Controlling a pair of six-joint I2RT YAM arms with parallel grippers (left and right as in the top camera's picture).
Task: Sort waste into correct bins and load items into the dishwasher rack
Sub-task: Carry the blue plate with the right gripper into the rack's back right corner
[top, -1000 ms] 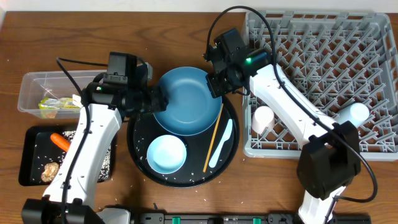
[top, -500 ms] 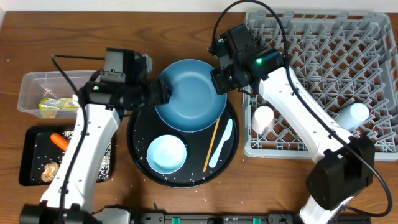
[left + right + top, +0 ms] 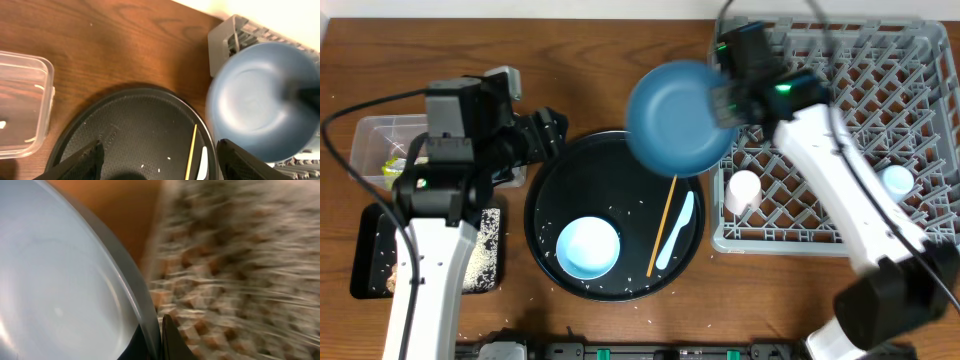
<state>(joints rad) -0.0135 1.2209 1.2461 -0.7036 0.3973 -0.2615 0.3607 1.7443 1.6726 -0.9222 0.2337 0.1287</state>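
The dark blue plate (image 3: pixel 675 115) hangs in the air, blurred, above the far-right edge of the round black tray (image 3: pixel 542 200) and the left side of the grey rack (image 3: pixel 910 80). The right gripper (image 3: pixel 723 100) is clamped tight on the plate's right rim; the right wrist view shows a dark finger (image 3: pixel 169 341) on each side of the edge, with the rack's lattice smeared behind it. The left gripper (image 3: pixel 548 135) is well apart from the plate, over the round tray's upper-left edge. Its fingers (image 3: pixel 85 162) are spread wide with nothing between them. On the round tray below lie the pale blue bowl (image 3: pixel 588 247), the chopstick (image 3: pixel 663 228) and the knife (image 3: pixel 677 232) just beside it, among scattered rice grains. A pale cup (image 3: pixel 743 190) sits in the rack's near-left corner. At far left are the clear tub (image 3: pixel 370 140) and the flat black tray (image 3: pixel 370 260).
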